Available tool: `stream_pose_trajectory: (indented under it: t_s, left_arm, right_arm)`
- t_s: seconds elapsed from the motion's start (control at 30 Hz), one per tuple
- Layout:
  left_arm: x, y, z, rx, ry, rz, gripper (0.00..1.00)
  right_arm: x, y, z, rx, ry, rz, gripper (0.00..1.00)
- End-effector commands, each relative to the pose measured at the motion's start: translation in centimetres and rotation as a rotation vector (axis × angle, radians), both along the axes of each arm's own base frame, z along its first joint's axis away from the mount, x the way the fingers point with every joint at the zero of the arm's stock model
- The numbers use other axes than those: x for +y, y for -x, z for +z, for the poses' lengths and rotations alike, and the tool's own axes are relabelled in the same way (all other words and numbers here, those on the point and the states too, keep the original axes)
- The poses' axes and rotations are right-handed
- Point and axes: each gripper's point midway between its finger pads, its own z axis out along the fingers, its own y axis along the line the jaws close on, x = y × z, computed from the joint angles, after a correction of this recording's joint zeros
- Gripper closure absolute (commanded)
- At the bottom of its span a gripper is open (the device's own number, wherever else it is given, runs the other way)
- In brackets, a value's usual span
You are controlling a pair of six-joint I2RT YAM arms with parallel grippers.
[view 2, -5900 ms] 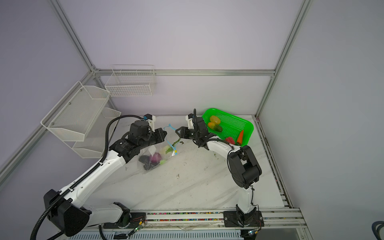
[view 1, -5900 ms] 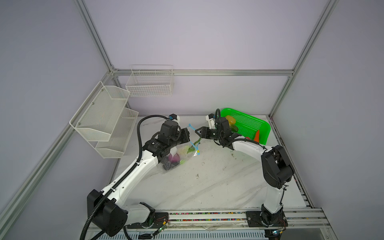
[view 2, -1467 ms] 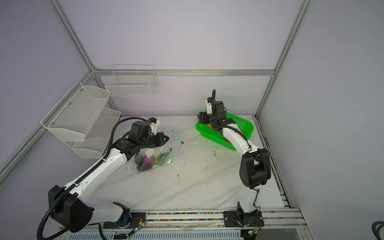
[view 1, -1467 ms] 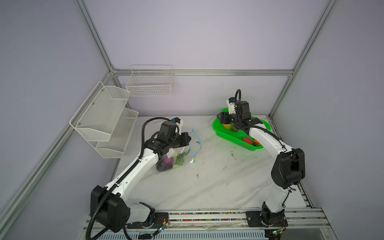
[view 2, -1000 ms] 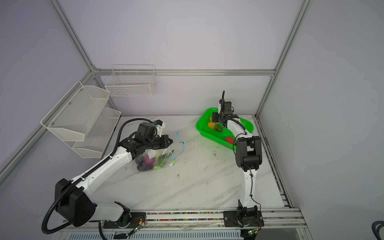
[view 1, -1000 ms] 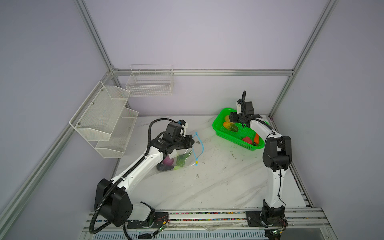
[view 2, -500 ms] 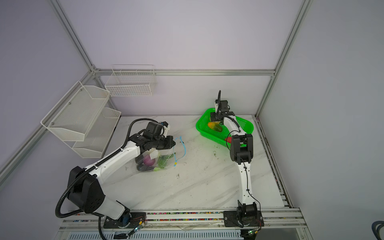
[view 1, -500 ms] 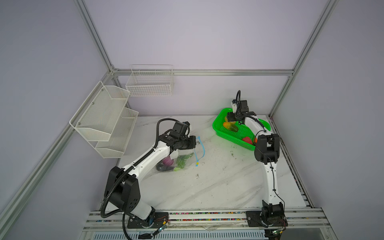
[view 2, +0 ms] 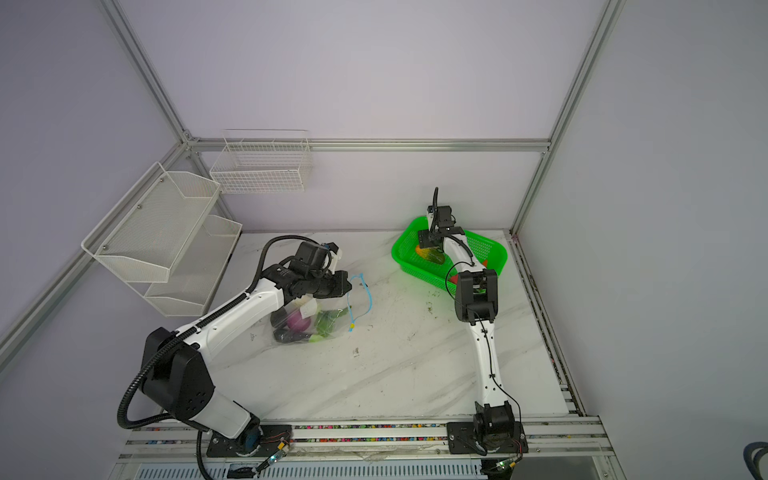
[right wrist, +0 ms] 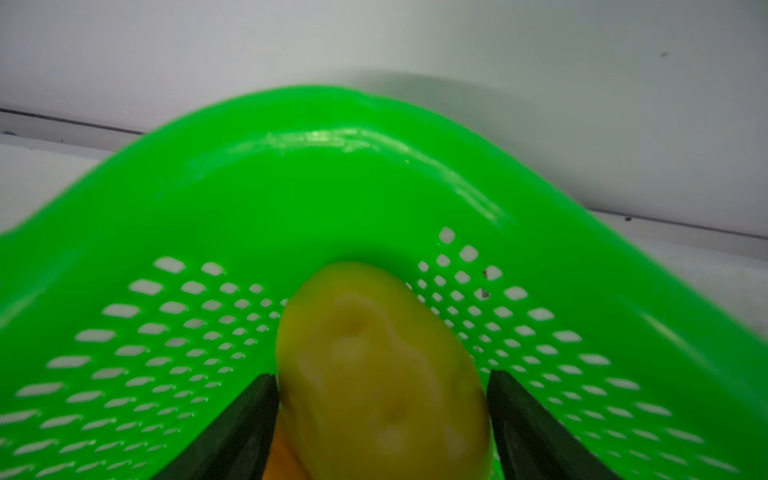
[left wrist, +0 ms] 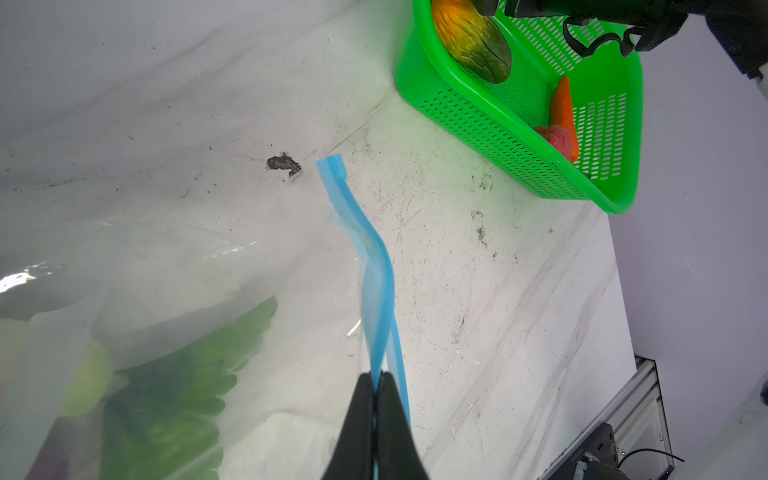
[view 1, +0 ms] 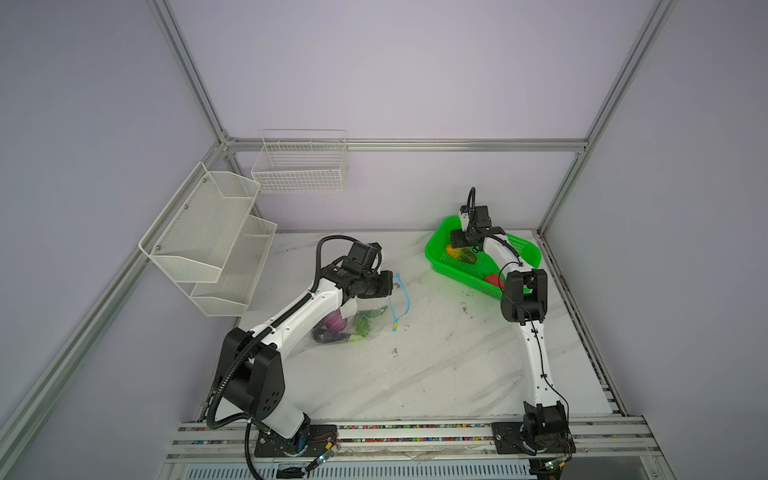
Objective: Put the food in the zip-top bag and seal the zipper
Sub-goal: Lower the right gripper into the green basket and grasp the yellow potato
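Half done, roughly, at a guess. Seeing food point(view 2: 300, 321) in two places. Inside the zip-top bag point(view 2: 266, 338), on the counter's point(view 1: 415, 374) left half: purple piece point(view 1: 333, 322), green piece point(view 1: 365, 324), dark piece point(view 1: 322, 336) under them. Not yet bagged, in the green basket point(view 1: 457, 276) at the far right corner: yellow piece point(right wrist: 374, 349), orange-green piece point(left wrist: 473, 41), carrot point(left wrist: 563, 112), red piece point(left wrist: 555, 139).

Gripping the zipper point(left wrist: 376, 266) with the left end effector point(left wrist: 377, 376): fingers pinched tight on the blue strip partway along, mouth held up off the counter and open toward the basket side. Yellow slider point(view 1: 395, 327) down at the strip's low end, close to the counter.

Straddling the yellow piece with the right end effector point(right wrist: 381, 378), down at the basket's back end: fingers set wide, one at each flank, very close. Can't tell whether squeezing or merely bracketing.

Reads as the pick for the next piece. Next move: confirm a firm close on the yellow piece, lift clear of the basket wall, carry across to the open mouth, release well inside the strip. Calls for a steady left grip so the mouth doesn't collapse. Rounded, smooth toy, so likely to squirt out of a shallow pinch; go deep on it. Afterwards: same for the other three, then run the slider along the zipper to seal.
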Motion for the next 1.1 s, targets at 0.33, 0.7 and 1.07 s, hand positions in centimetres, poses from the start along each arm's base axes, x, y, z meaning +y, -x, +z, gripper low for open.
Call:
stream_pose_trajectory:
  t_s: [0.33, 0.7, 1.07]
  left_arm:
    - [-0.9, -1.5, 4.5, -0.106, 0.034, -0.017, 1.00]
    - [-0.7, -1.4, 4.4, -0.105, 0.029, -0.009, 1.00]
    - [-0.6, -1.3, 4.2, -0.098, 0.029, -0.002, 1.00]
  right_arm:
    - [0.7, -0.3, -1.2, 0.024, -0.046, 0.019, 0.24]
    - [0.7, 0.1, -2.4, 0.062, -0.047, 0.023, 0.22]
    - [0.1, -0.3, 4.1, -0.061, -0.057, -0.020, 0.39]
